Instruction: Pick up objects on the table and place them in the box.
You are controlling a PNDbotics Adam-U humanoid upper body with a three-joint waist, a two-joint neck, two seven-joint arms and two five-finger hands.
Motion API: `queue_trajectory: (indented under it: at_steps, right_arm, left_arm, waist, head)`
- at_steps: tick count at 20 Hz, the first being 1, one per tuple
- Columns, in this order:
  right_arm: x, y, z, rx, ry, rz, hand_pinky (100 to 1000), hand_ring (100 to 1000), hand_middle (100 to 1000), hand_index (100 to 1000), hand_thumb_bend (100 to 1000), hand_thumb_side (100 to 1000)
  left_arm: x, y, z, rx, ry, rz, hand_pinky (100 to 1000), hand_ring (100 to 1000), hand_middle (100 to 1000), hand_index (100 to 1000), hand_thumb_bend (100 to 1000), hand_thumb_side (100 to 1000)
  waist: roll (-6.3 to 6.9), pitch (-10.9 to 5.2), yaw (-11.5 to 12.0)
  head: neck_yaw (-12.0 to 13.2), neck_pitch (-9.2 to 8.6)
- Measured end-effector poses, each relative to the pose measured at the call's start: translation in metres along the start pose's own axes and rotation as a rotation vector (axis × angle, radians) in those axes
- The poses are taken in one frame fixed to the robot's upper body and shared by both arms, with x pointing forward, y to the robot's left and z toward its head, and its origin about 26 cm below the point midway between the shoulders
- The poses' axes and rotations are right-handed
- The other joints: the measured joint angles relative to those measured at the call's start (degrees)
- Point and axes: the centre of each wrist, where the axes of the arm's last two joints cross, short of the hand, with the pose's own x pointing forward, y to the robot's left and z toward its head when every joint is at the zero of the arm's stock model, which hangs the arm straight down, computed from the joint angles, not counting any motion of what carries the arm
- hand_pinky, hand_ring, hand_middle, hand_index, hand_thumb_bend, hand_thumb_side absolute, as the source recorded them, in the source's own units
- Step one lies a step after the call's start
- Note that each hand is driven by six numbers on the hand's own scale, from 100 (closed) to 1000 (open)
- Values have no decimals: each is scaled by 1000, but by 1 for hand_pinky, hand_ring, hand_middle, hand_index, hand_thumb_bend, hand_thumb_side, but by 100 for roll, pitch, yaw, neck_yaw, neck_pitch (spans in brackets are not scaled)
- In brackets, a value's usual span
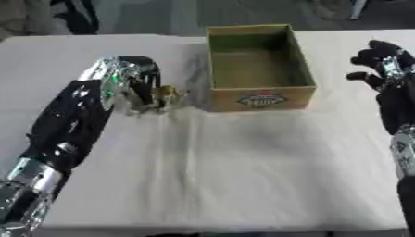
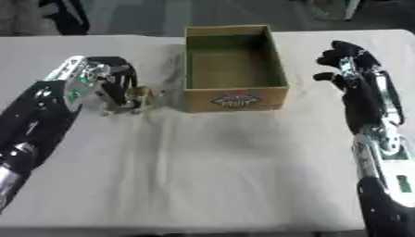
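An open cardboard box (image 1: 261, 98) with a logo on its front wall stands at the middle back of the white table; its inside looks bare. Just left of it, my left hand (image 1: 136, 78) is curled down over a small yellowish object (image 1: 168, 94) on the cloth, its fingers round it. What the object is I cannot make out. My right hand (image 2: 348, 62) hovers to the right of the box, fingers relaxed and spread, holding nothing.
The white tablecloth (image 1: 235, 166) stretches wide in front of the box and toward the near edge. Dark shapes, perhaps chairs, stand beyond the far edge at the upper left (image 1: 77, 16).
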Motion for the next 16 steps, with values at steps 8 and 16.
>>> queue_trajectory:
  at_steps: [8,16]
  right_arm:
    - [0,0,0,0,1,0,582,722,637,761,100,503]
    - [-1,0,0,-1,2,0,583,723,637,761,100,500]
  left_arm:
    - [-1,-4,-1,75,7,-2,100,100,100,210,329,100]
    - [1,-3,-1,83,-1,8,100,100,100,194,303,100]
  waist:
    - [12,-1,1]
    - [11,-3,9]
  head:
    - [-6,0]
    - [-9,0]
